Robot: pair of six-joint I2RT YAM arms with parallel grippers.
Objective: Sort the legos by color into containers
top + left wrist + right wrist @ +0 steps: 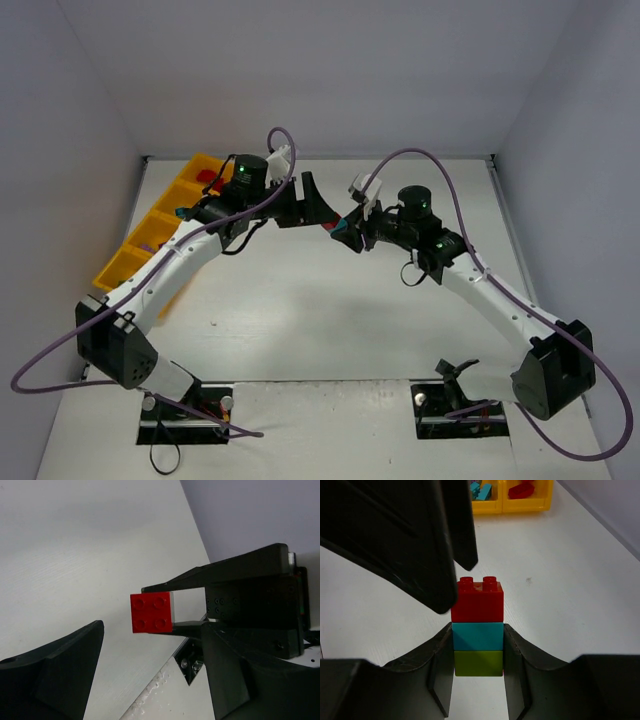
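My right gripper is shut on a three-brick stack, clamping the teal brick and the lime green brick. The red brick on top sticks out past the fingertips. In the top view my right gripper holds the stack above the table's middle back. My left gripper is open right in front of it. In the left wrist view the red brick floats ahead of my left gripper, between its spread fingers. The orange-yellow tray lies at the far left.
In the right wrist view the tray shows at the top, with teal legos in one compartment and a red lego in the one beside it. The left gripper's black fingers fill the upper left. Purple cables loop over both arms.
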